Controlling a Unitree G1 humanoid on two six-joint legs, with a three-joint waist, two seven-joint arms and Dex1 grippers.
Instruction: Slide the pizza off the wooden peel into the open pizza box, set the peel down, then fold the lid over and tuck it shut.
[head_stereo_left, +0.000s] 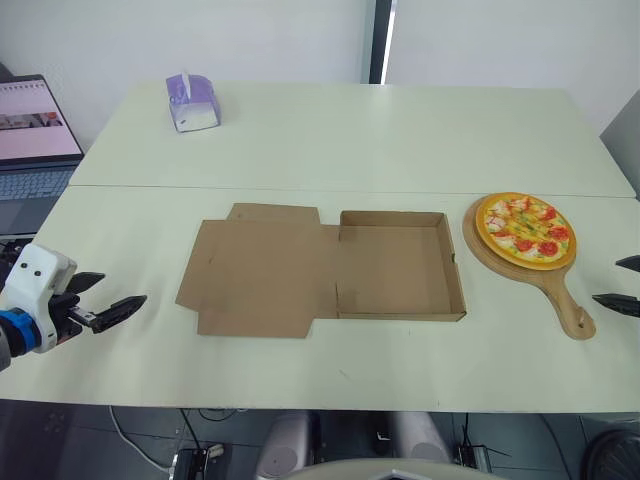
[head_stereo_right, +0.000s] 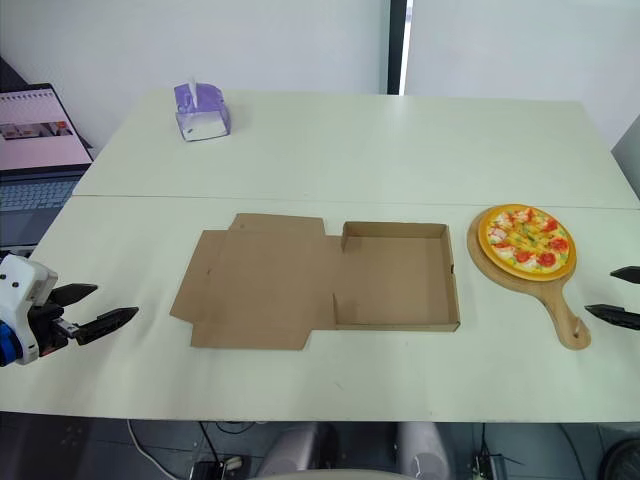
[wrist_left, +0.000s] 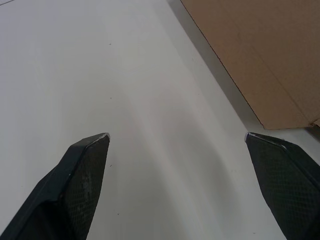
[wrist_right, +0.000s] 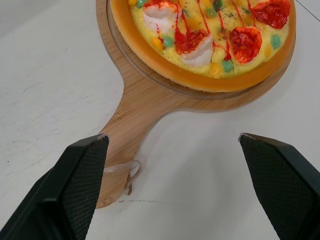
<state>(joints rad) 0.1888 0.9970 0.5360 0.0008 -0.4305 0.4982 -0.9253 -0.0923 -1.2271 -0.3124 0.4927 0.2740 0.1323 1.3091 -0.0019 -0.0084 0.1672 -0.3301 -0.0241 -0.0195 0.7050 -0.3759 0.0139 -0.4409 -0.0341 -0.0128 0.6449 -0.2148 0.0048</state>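
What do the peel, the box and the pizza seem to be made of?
Peel: wood, perhaps bamboo, smooth and matte; fine straight grain runs along the handle. Box: plain brown cardboard, matte, with fold creases. Pizza: glossy, evenly coloured toppings suggest a plastic replica, but real food cannot be excluded.

This looks like an office or a lab room. 2 big pale benches (head_stereo_left: 300, 140) stand pushed together by a plain white wall (head_stereo_left: 200, 40). An open laptop (head_stereo_left: 35, 125) sits off to the left. A purple tissue box (head_stereo_left: 192, 102) stands on the far bench. Wires (head_stereo_left: 135, 445) lie on the floor below.
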